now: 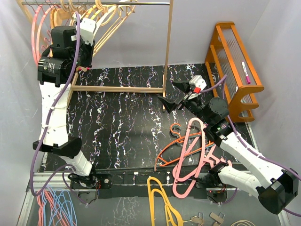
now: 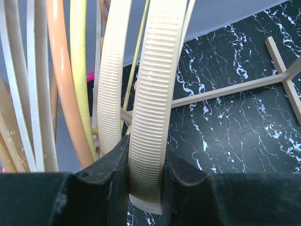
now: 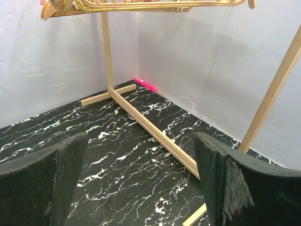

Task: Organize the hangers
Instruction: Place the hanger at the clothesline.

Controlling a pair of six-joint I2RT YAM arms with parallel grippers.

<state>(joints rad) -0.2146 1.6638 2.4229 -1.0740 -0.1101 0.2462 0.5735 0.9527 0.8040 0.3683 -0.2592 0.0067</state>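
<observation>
At the left end of the rack [image 1: 167, 56], a good bunch of hangers [image 1: 56, 14] already hung from its rail [image 1: 141, 4]: pink, tan and orange ones, crowded hook to hook. That part of the job looked done.

Just inside that bunch, under the same end of the rail, the left claw [image 2: 146, 188] was raised and clenched on a ribbed cream hanger [image 2: 155, 94]. The wrist view showed the ribbed strip pinched flat between the two black pads, with a second ribbed strip and several smooth cream, peach and yellow bars close beside it. Whether this hanger's hook was over the rail could not be told from any view, so I judged it to be mid-placement, neither loose nor finished.

Further right, in front of the rack's right post, the right claw [image 1: 176, 95] hovered above the table [image 1: 117, 127] with its fingers spread wide and nothing between them. Its wrist view showed the rack's foot bars and bare marbled surface beneath.

Well in front of that right post, toward the arms, lay the loose hangers [image 1: 188, 146]: a tangle of pink, salmon and orange ones, overlapping flat on the table, with the right arm's lower links crossing over part of them. How many lay there was hard to count, perhaps a handful.

By my reckoning the task was well past halfway. What remained was seating the gripped hanger on the rail and then working through that tangle, which would likely need separating one at a time.
</observation>
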